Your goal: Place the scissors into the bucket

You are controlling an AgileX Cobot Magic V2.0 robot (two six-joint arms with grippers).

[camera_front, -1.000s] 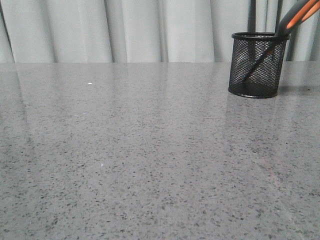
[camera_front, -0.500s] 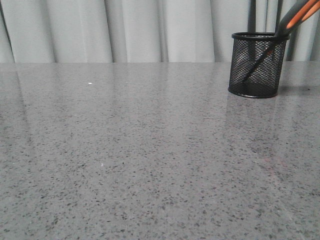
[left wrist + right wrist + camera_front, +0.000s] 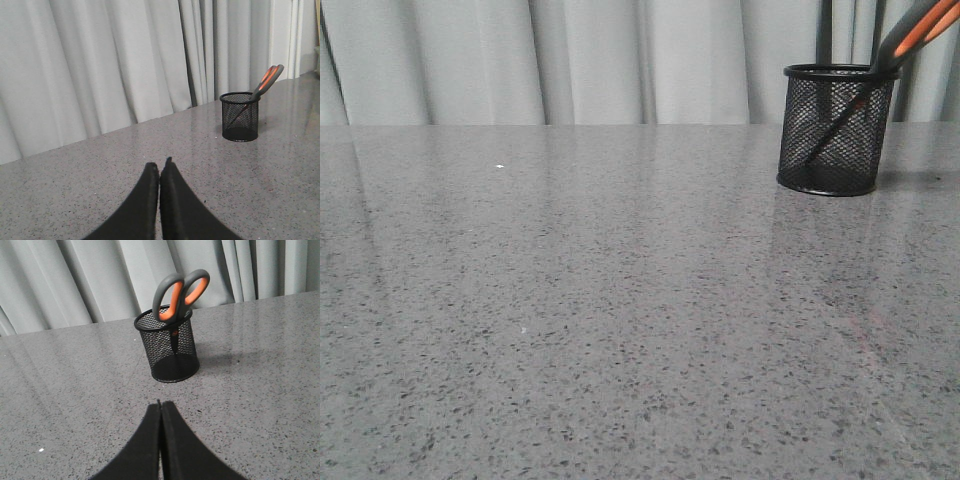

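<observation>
The black wire-mesh bucket stands upright at the far right of the grey table. The scissors stand in it, blades down, grey and orange handles leaning out over the rim to the right. Both also show in the left wrist view, bucket and scissors, and in the right wrist view, bucket and scissors. My left gripper is shut and empty, far back from the bucket. My right gripper is shut and empty, a short way from the bucket. Neither gripper shows in the front view.
The grey speckled table runs back to a pale pleated curtain. A small white speck lies on the far left of the table.
</observation>
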